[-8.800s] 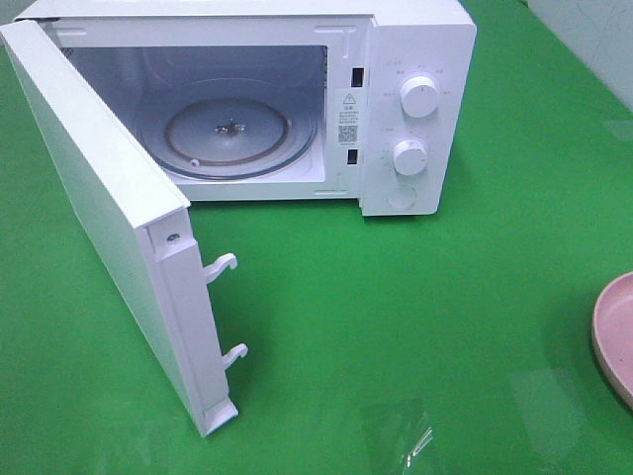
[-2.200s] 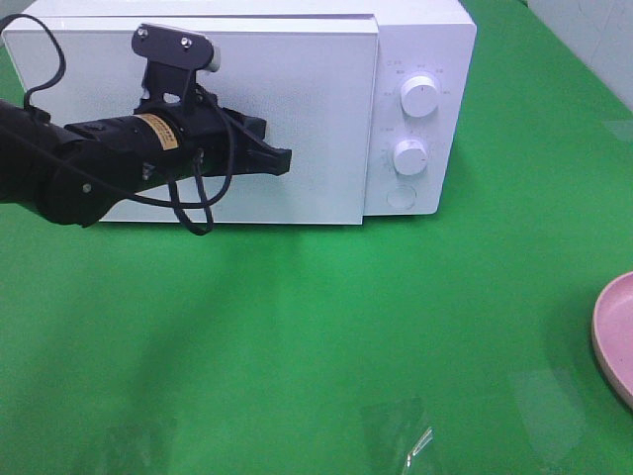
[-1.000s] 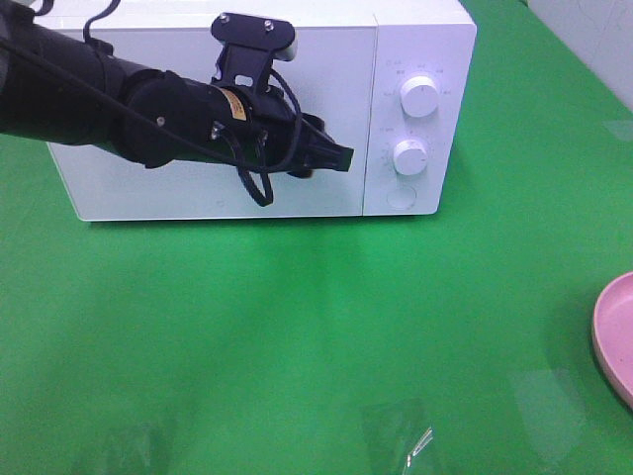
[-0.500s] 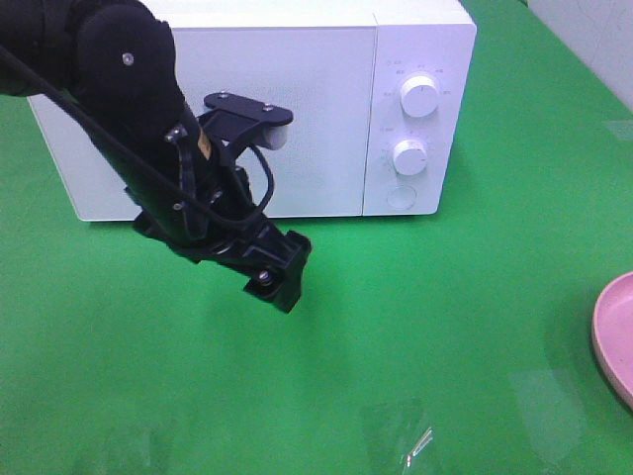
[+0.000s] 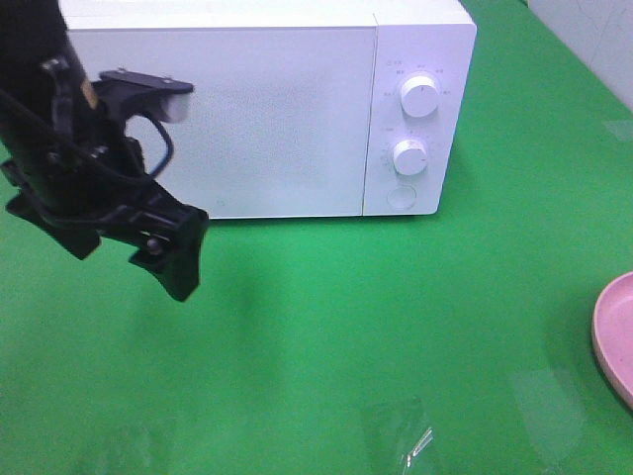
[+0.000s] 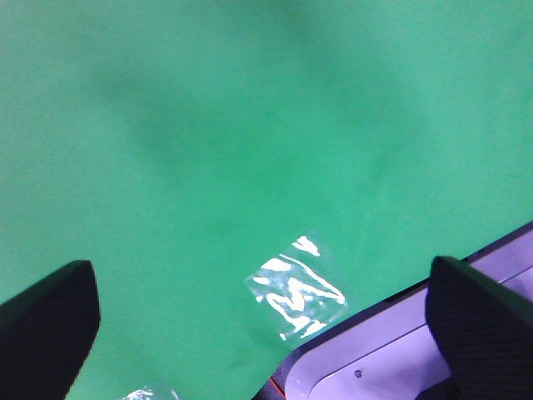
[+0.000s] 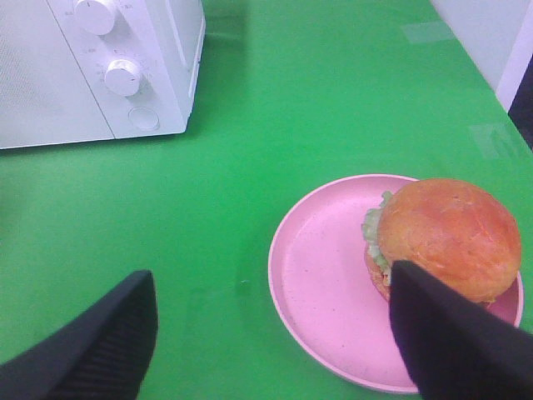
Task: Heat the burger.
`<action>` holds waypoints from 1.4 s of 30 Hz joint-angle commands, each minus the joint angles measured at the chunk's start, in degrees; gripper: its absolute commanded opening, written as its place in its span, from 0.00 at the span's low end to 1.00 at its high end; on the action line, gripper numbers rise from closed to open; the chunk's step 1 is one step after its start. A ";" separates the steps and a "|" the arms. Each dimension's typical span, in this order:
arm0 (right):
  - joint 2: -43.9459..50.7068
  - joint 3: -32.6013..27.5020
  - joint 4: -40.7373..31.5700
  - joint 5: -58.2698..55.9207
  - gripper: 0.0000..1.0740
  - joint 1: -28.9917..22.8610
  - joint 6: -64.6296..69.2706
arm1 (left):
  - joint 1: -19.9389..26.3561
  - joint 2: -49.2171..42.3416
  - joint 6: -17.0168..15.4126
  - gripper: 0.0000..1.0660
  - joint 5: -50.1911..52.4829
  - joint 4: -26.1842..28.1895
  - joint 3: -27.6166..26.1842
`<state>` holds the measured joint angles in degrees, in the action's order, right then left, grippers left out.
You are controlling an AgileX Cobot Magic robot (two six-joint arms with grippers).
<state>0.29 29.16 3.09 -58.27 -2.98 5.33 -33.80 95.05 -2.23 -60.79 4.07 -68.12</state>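
Golden-brown burger (image 7: 441,237) is seen resting on the pink plate (image 7: 321,283), toward one edge of it. Right gripper (image 7: 275,333) is held above the plate with jaws spread wide, nothing gripped. Left gripper (image 6: 258,321) is likewise spread wide and empty, its arm angled down over the green table (image 5: 396,327) in front of the white microwave (image 5: 297,109), whose door is shut. Two knobs (image 5: 419,96) are shown on its panel.
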 commanded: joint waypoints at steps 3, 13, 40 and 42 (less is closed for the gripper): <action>1.38 -0.06 0.06 0.80 0.70 0.34 -0.63 | 10.77 -5.50 2.52 0.93 -4.01 0.74 -0.29; 1.38 -0.06 0.06 0.80 0.70 0.34 -0.63 | 25.95 -13.46 7.33 0.93 -6.53 3.90 2.23; 1.38 -0.06 0.06 0.80 0.70 0.34 -0.63 | 33.46 -58.21 12.83 0.92 2.29 1.95 37.93; 1.38 -0.06 0.06 0.80 0.70 0.34 -0.63 | 33.46 -60.96 12.83 0.92 1.66 1.66 39.02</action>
<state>0.29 29.16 3.09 -58.27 -2.98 5.33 -0.69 34.66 10.49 -59.87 5.84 -29.56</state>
